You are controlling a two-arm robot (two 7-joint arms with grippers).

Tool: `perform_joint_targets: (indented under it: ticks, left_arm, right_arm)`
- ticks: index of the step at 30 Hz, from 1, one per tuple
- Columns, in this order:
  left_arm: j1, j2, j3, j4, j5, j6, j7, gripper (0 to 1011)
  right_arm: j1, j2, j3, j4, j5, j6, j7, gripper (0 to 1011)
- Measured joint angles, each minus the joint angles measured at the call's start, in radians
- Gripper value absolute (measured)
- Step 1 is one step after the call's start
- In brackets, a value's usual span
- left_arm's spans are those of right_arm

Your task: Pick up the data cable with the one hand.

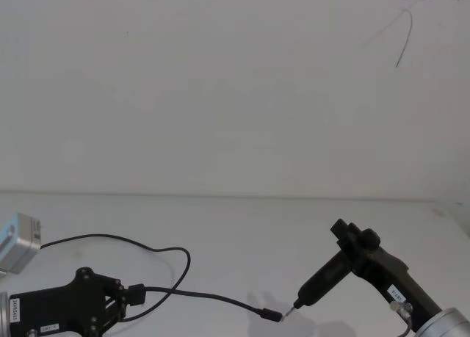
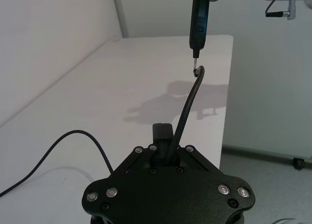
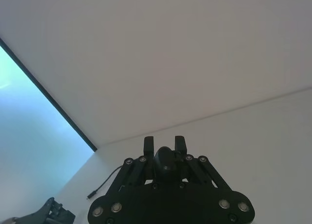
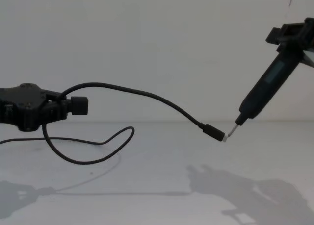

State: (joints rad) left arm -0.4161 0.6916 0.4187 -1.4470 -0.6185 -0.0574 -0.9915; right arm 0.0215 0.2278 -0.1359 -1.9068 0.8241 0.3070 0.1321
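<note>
The data cable (image 1: 213,299) is a thin black cord held up off the white table (image 1: 250,227). My left gripper (image 1: 136,294) is shut on it a little way back from its end. In the chest view the data cable (image 4: 147,95) arcs rightward from the left gripper (image 4: 78,106) to its black plug (image 4: 213,132), and a slack loop hangs below. My right gripper (image 1: 352,241) is shut on a slim black tool (image 1: 323,278). The tool's metal tip (image 4: 230,132) sits right at the plug's silver end. In the left wrist view the cable (image 2: 187,107) rises from the left gripper (image 2: 163,133) toward the tool (image 2: 200,19).
A silver-grey camera (image 1: 18,241) sits on my left arm. The cable's far end trails off to the left past it. The table's side edge (image 2: 229,87) drops to the floor. A plain white wall stands behind.
</note>
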Motion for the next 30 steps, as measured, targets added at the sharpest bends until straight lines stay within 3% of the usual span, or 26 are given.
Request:
perform_joint_targets:
  ticks: [16, 30]
  left_arm:
    - [0.0, 0.0, 0.0, 0.0, 0.0, 0.0, 0.0, 0]
    - [0.0, 0.0, 0.0, 0.0, 0.0, 0.0, 0.0, 0]
  right_arm:
    - [0.005, -0.006, 0.013, 0.013, 0.082, 0.029, 0.013, 251]
    - [0.006, 0.004, 0.012, 0.019, 0.107, 0.031, 0.027, 251]
